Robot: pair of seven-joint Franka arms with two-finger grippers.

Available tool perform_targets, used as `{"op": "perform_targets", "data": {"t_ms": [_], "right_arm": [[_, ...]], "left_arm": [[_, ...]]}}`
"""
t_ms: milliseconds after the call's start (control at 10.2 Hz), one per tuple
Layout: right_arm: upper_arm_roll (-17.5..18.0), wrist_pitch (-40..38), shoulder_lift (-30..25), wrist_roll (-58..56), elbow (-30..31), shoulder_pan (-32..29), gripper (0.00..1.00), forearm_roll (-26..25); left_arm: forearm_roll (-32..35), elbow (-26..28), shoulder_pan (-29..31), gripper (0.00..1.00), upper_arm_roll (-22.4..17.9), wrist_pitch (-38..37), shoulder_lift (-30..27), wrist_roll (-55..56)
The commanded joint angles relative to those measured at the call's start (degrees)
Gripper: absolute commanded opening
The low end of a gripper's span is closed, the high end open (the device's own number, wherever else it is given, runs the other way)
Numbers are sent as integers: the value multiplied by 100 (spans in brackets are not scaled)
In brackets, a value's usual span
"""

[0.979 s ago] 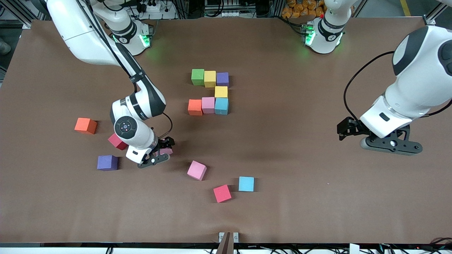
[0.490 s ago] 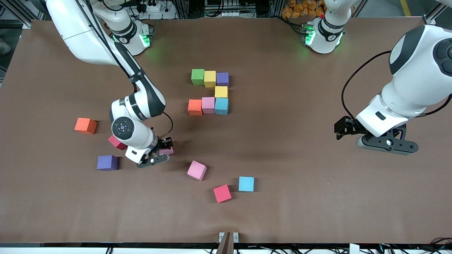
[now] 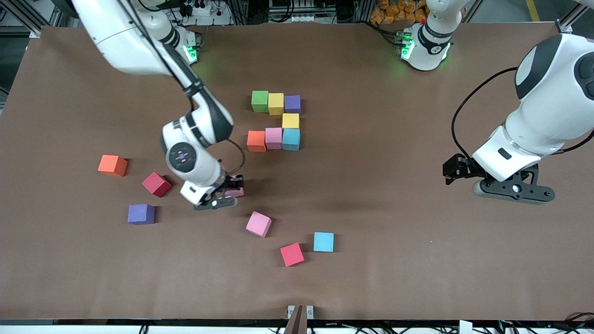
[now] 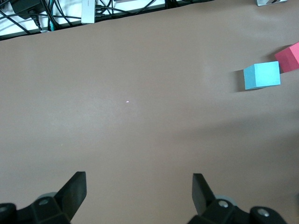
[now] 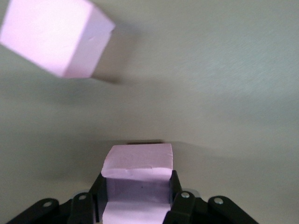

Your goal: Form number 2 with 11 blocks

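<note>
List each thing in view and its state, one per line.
Right gripper: shut on a pink block, lifted above the table.
Left gripper: open, empty, waiting over the table.
Partial number 2: seven blocks placed, touching.
Second pink block: loose, turned askew.
Blue block, two red blocks, purple block, orange block: loose, flat on the table.

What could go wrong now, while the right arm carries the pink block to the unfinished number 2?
1. The right gripper holds its pink block only by the upper part, so the block may tilt or slip.
2. The next free place seems to be beside the orange block; a low approach could push the row out of line.
3. The loose pink block lies close by and could be bumped.
</note>
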State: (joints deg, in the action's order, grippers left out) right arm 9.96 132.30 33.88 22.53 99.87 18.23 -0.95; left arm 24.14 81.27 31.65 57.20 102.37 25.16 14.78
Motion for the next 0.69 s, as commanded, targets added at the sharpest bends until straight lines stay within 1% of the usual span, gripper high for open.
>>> {"op": "perform_targets", "data": {"t_ms": [0, 98, 196, 294, 392, 490, 587], "right_arm": [[-3, -73, -205, 855, 172, 363, 0, 42], [-3, -73, -354, 1024, 365, 461, 0, 33], [-3, -56, -538, 1034, 680, 471, 0, -2], [-3, -29, -679, 1034, 927, 514, 0, -19], [-3, -12, -724, 1043, 1008, 550, 0, -20], [-3, 32, -742, 1234, 1095, 602, 0, -28], [-3, 33, -742, 1367, 1105, 664, 0, -37]], "left_arm": [[126, 3, 16, 100, -24, -95, -126, -124], [118, 3, 7, 100, -86, -95, -134, -237], [4, 21, -175, 100, -504, -86, -421, -552], [-197, 21, -969, 100, -1404, -86, -616, -746], [-695, 21, -1804, 100, -2510, -86, -800, -757], [-1083, 21, -2586, 100, -3443, -86, -959, -757], [-1191, 56, -3395, 100, -4270, -86, -1082, -792]]}}
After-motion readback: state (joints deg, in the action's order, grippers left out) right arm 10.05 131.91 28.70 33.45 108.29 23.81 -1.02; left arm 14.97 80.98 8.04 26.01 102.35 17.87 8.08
